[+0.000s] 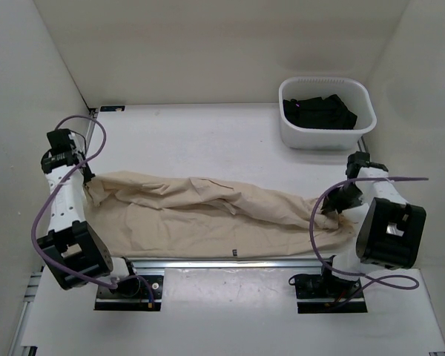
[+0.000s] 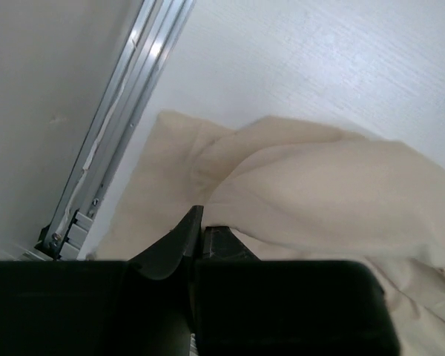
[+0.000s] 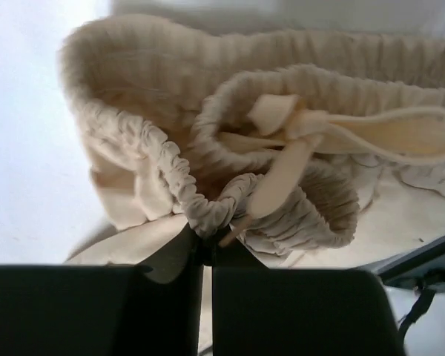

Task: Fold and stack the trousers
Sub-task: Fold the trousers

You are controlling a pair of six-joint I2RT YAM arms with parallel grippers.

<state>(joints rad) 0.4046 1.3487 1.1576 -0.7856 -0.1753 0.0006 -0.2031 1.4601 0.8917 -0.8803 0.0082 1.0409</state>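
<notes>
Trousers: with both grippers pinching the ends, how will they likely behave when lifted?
Probably floppy: the trousers lie wrinkled and flat, so the middle should sag between the left gripper and right gripper. Likely light, as the cloth looks thin. The gathered waistband is bunched in the right pinch, so it may stretch or partly slip.

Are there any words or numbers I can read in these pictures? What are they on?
No words, brands or numbers can be read in any view.
Small dark mark at the near edge of the trousers: maybe a tag, too small to read.
White basket: no writing shows on its wall.
Arms and table: no readable labels.
</notes>
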